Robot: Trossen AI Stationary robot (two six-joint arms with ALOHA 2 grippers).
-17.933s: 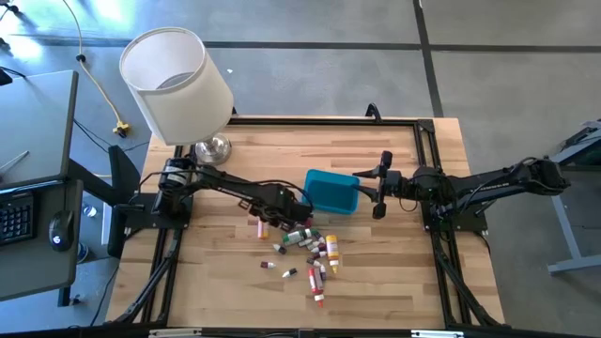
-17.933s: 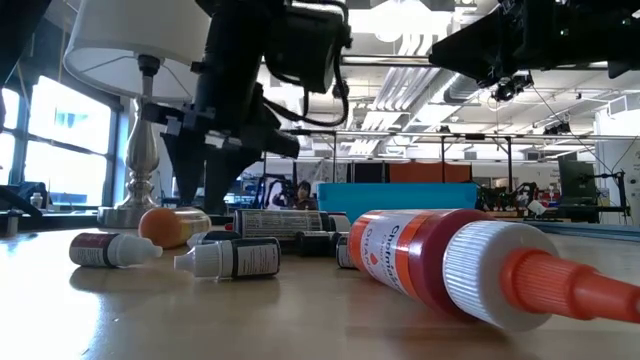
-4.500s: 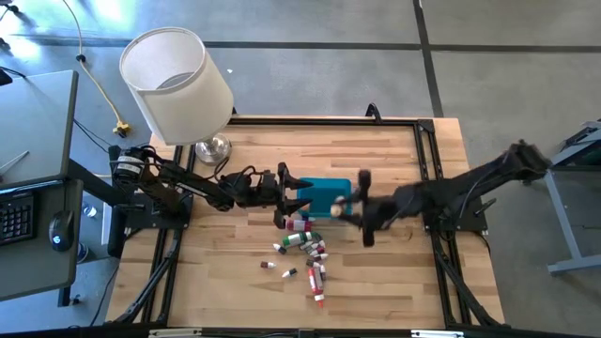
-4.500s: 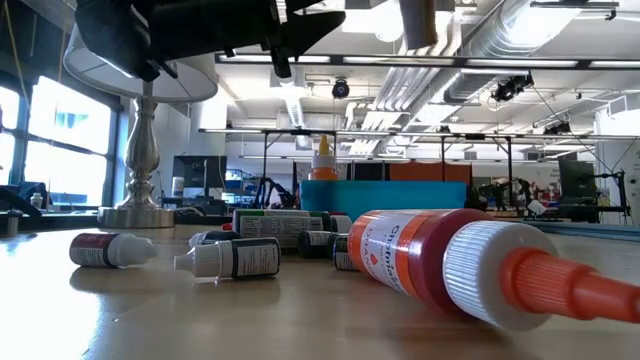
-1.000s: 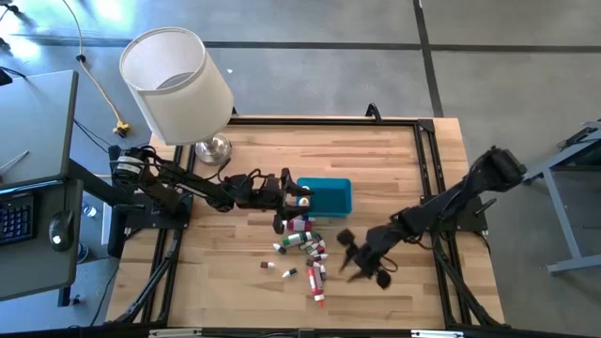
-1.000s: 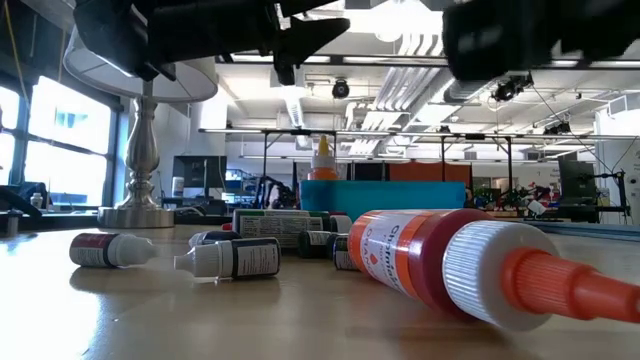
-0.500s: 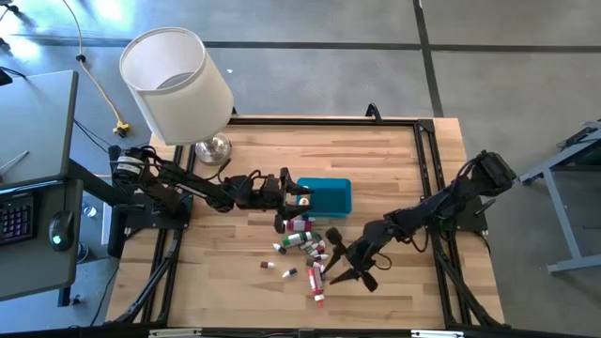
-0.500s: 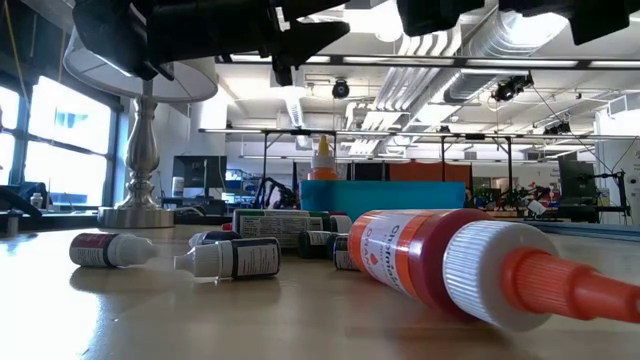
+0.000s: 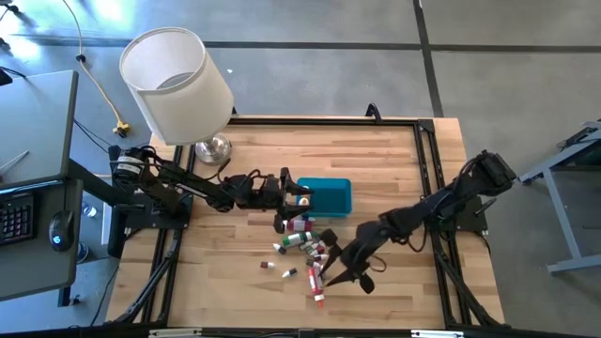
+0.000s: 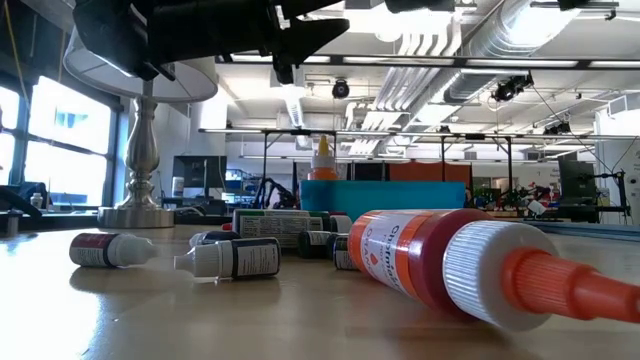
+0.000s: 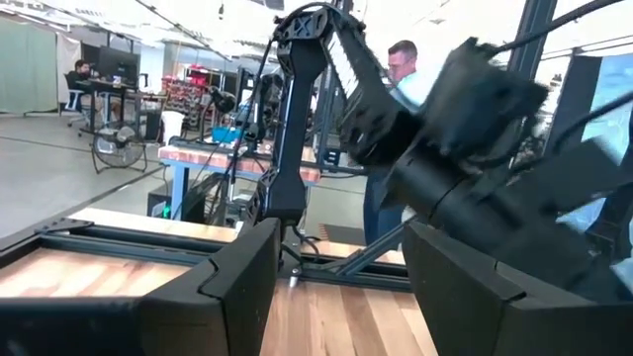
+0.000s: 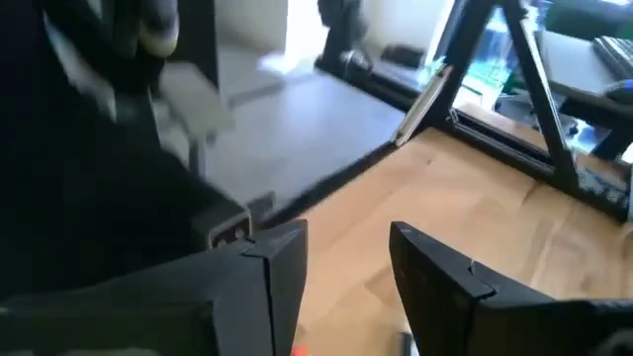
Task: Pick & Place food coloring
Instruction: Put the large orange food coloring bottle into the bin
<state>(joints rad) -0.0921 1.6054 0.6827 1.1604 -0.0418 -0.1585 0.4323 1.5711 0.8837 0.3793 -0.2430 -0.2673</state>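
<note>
Teal plastic marks the goal in the high view: the bin (image 9: 328,195) sits mid-table, the left gripper (image 9: 293,200) parked at its near-left edge. Most of the food coloring (image 9: 308,246) lies loose on the wooden table (image 9: 394,160) just below the bin. The right gripper (image 9: 344,267) reaches in over the pile's lower right edge, fingers spread, holding nothing that I can see. By this view the job looks barely begun, with nearly every bottle left to move.

From the low view, one orange-capped bottle (image 10: 322,160) stands up behind the bin wall (image 10: 390,196), seemingly inside it, while a red tube (image 10: 470,265) fills the foreground and several small bottles (image 10: 232,258) lie on their sides. Only dark arm parts cross the top; only the left claw's tips show.

The left wrist view shows its fingers (image 11: 247,277) apart and empty, the other arm blurred beyond, a person behind it.

The right wrist view shows its fingers (image 12: 435,272) parted above bare wood; what lies beneath is cut off.
</note>
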